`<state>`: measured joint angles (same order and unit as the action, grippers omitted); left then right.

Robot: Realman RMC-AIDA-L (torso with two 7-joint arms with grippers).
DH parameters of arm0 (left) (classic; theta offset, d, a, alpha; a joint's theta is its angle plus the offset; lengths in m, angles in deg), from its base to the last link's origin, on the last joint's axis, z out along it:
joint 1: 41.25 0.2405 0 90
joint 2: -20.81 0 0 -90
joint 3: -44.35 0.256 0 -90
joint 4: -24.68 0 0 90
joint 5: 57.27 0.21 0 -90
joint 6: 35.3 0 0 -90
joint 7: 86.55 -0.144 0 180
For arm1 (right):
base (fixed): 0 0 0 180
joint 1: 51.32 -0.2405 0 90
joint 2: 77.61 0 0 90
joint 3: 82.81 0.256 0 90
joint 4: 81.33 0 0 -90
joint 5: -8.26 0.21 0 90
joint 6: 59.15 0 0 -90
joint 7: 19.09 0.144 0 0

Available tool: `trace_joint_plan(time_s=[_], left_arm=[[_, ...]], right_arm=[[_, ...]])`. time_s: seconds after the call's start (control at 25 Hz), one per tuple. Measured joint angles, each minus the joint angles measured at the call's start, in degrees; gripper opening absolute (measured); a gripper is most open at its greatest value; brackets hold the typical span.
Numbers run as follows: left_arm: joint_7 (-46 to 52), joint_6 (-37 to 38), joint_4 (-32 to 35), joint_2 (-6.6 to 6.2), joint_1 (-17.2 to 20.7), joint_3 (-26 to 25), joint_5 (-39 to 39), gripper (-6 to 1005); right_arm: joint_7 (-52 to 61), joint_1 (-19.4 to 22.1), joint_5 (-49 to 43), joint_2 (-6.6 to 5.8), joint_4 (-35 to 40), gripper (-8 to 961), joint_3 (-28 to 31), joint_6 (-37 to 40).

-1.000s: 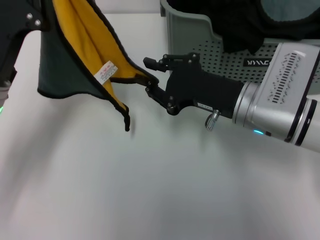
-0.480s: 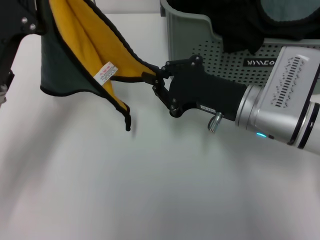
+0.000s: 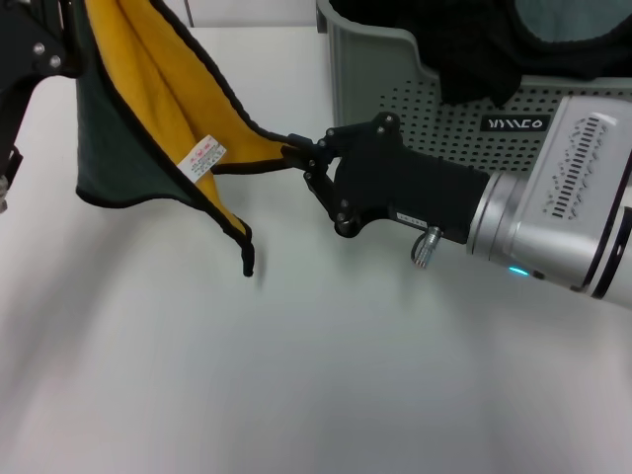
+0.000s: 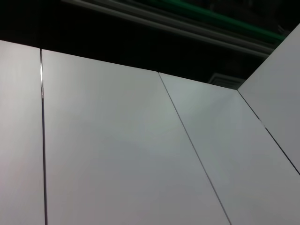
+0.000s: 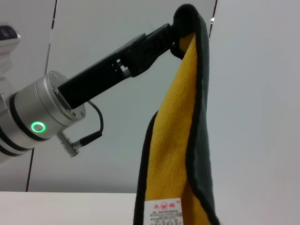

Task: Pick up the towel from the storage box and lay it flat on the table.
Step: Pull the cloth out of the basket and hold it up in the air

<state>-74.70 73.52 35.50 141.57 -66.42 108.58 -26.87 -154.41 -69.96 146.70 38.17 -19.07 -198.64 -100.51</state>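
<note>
The towel (image 3: pixel 158 89), mustard yellow inside and dark grey-green outside, hangs folded above the table (image 3: pixel 296 375) at the left, with its white label (image 3: pixel 200 156) showing. The left arm (image 3: pixel 35 44) holds it from the top left. In the right wrist view the left gripper (image 5: pixel 180 28) is shut on the towel's (image 5: pixel 173 140) top corner. My right gripper (image 3: pixel 299 156) reaches in from the right and is shut on the towel's black-edged side corner. The storage box (image 3: pixel 395 69) stands at the back right behind the right arm. The left wrist view shows wall panels and a dark space above them.
A black cloth (image 3: pixel 474 49) and a teal-grey cloth (image 3: pixel 573 20) lie in the box. The right arm's silver forearm (image 3: pixel 563 197) crosses in front of the box. White tabletop stretches across the front and the left.
The right gripper shut on the towel's side corner. The towel's hanging lower edge shifted slightly left and down.
</note>
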Motion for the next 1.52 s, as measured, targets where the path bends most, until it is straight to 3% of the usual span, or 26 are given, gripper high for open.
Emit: trace_joint_plan(time_s=[0.2, 0.36, 0.44, 0.52, 0.72, 0.96, 1.08, 1.28, 1.4, 1.52], left_arm=[[0.49, 0.08, 0.01, -0.12, 1.09, 0.75, 0.54, 21], [6.07, 0.56, 0.53, -0.77, 3.23, 3.37, 1.01, 20], [11.74, 0.61, 1.5, -1.41, 4.95, 4.06, 3.17, 20], [15.9, 0.66, 3.41, -2.04, 6.91, 4.07, 6.19, 20], [29.04, 0.77, 14.16, -2.39, 14.72, 4.12, 13.61, 21], [43.42, 3.44, 28.85, -2.42, 24.91, 3.78, 21.08, 21], [46.59, 6.53, 33.31, -2.11, 29.21, 4.21, 22.75, 20], [50.69, 7.85, 40.63, -1.11, 37.7, 7.64, 23.39, 21], [54.51, 7.91, 43.58, -1.53, 41.83, 9.37, 23.43, 21], [55.49, 7.89, 44.02, -1.67, 43.67, 9.14, 23.43, 21]], right_arm=[[0.62, 0.68, -0.27, -0.25, 0.45, 34, 0.57, -0.75], [4.88, 2.65, -3.01, -1.53, 3.6, 10, 4.26, -5.0], [13.13, 4.34, -9.67, -2.72, 8.03, 5, 9.54, -8.83], [21.03, 5.23, -15.71, -3.08, 11.18, 7, 14.5, -13.2], [38.33, 5.73, -26.6, -1.88, 17.52, 12, 29.55, -28.43], [50.77, 7.27, -27.0, -1.94, 23.92, 18, 40.09, -44.58], [55.14, 9.02, -26.04, -1.81, 26.42, 20, 41.1, -49.61], [58.07, 11.19, -24.5, -1.73, 27.84, 25, 36.19, -53.99], [57.76, 11.34, -21.43, -1.75, 23.96, 28, 34.6, -58.21], [56.56, 11.25, -20.18, -1.77, 16.59, 31, 34.0, -59.94]])
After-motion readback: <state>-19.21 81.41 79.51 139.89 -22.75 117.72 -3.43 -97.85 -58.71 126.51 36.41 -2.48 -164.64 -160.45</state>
